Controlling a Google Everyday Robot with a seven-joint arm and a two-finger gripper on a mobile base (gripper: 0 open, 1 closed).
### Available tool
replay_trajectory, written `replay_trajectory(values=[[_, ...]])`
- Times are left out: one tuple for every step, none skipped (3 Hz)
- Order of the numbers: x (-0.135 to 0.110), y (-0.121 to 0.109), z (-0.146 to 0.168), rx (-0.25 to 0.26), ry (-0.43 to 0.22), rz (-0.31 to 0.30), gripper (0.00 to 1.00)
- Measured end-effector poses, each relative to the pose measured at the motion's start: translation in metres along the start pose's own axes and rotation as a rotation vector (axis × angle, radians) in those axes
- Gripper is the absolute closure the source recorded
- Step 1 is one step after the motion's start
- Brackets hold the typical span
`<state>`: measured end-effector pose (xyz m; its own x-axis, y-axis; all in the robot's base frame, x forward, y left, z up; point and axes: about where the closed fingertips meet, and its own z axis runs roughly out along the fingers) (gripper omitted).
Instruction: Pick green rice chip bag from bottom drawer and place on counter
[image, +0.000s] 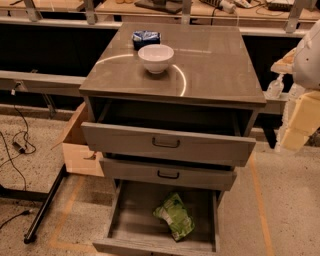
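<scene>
**Green bag lies in the open bottom drawer, gripper off to the right**

The green rice chip bag (175, 216) lies on the floor of the bottom drawer (131, 222), right of the middle and towards the drawer's front. It is crinkled, light green with white patches, and rests flat at a slant, touching nothing but the grey drawer floor. The bottom drawer is pulled out farthest of the three, so its whole box shows.

Above it, the middle drawer (205, 177) is pulled out a little and the top drawer (215, 146) somewhat more; each has a dark metal handle at its centre. An open gap shows behind the top drawer's front.

The worktop (225, 70) above them is glossy grey-brown with a curved streak of reflected light. A white bowl (156, 57) stands upright on it, left of centre. A blue-and-white packet (146, 38) sits just behind the bowl, close to the rear edge.

The gripper (299, 122) hangs at the right edge of the view, a cream-coloured piece below a white rounded part of the arm. It is beside the cabinet's right side, higher than the worktop, well apart from the bag. It is open.

To the left of the cabinet, a cardboard box (75, 147) stands on the speckled floor, with black cables (17, 142) farther left.
</scene>
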<state>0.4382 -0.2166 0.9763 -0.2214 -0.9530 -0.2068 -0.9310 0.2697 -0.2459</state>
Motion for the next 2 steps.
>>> replay_trajectory(values=[[0.0, 0.0, 0.0, 0.0, 0.0, 0.0, 0.0], [-0.0012, 0.0007, 0.0027, 0.004, -0.022, 0.004, 0.0]])
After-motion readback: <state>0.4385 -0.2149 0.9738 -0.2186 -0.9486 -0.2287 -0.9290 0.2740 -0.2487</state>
